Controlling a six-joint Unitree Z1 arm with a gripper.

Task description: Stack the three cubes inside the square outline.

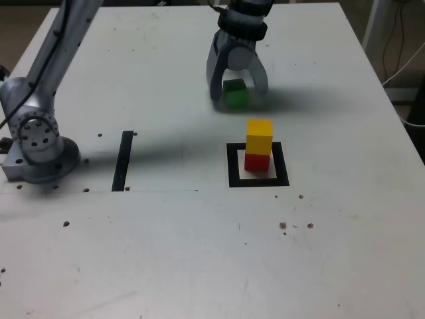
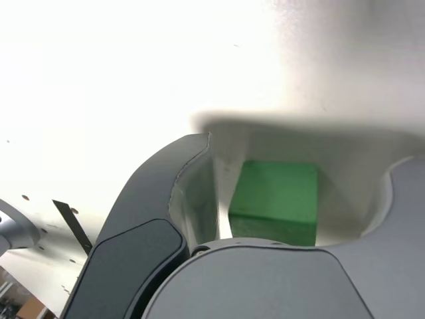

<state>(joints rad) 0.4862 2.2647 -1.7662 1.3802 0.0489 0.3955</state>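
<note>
Straddling one green cube point(image 1: 235, 94), end effector point(image 1: 238, 90) spread wide; yellow cube point(image 1: 259, 135) atop red cube point(image 1: 257, 161) inside square outline point(image 1: 258, 181).

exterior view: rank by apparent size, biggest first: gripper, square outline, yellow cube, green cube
1. gripper
2. square outline, slightly smaller in the image
3. yellow cube and green cube: look alike; green sits farther away, partly hidden between the jaws, so not ranked.

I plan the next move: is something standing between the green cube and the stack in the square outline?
Nothing visible does. The green cube sits between the open fingers of the gripper, and only bare table lies between it and the yellow cube on the red cube.
</note>
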